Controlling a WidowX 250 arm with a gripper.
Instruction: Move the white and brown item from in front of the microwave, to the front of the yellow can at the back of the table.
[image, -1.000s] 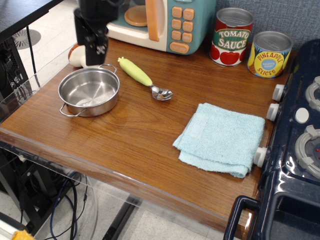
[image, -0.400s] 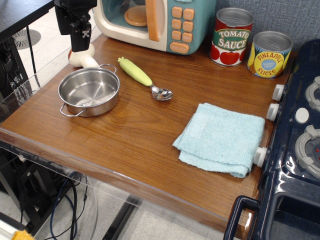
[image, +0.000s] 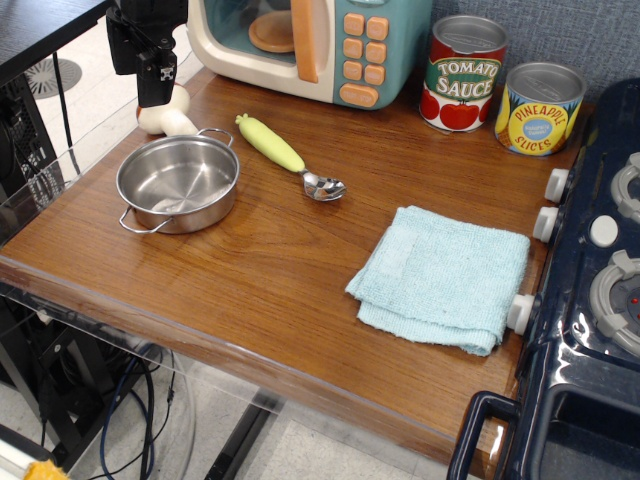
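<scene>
Bench (image: 250, 290): brown wood-grain top, glossy. The near edge is seen running from lower left toward the lower right; a broad bare stretch is left along it.

Cloth (image: 440, 275): light blue, folded, laid flat near the right edge, just beside the knobs of a dark blue toy stove (image: 590, 300).

Pan (image: 178, 182): small steel pan with two loop handles, set near the left edge. Bare wood is left between it and the cloth.

Spoon (image: 288, 157): yellow-green handle, steel bowl. The handle is pointed to the back left, the bowl to the front right. It lies just behind and right of the pan.

White and brown item (image: 166, 117): lying on the bench at the left edge, just behind the pan and in front of the left end of the microwave (image: 315, 45). Its long axis appears to run back-left to front-right; only the cream part is plainly shown, the upper part being covered by the gripper.

Gripper (image: 155, 88): black, placed directly over the item. Whether the fingers are spread or closed cannot be told.

Tomato sauce can (image: 462, 73): red, upright at the back, right of the microwave.

Yellow can (image: 538, 108): upright, just right of the red can, well apart from the item. Open bench is left in front of it, back of the cloth.
</scene>
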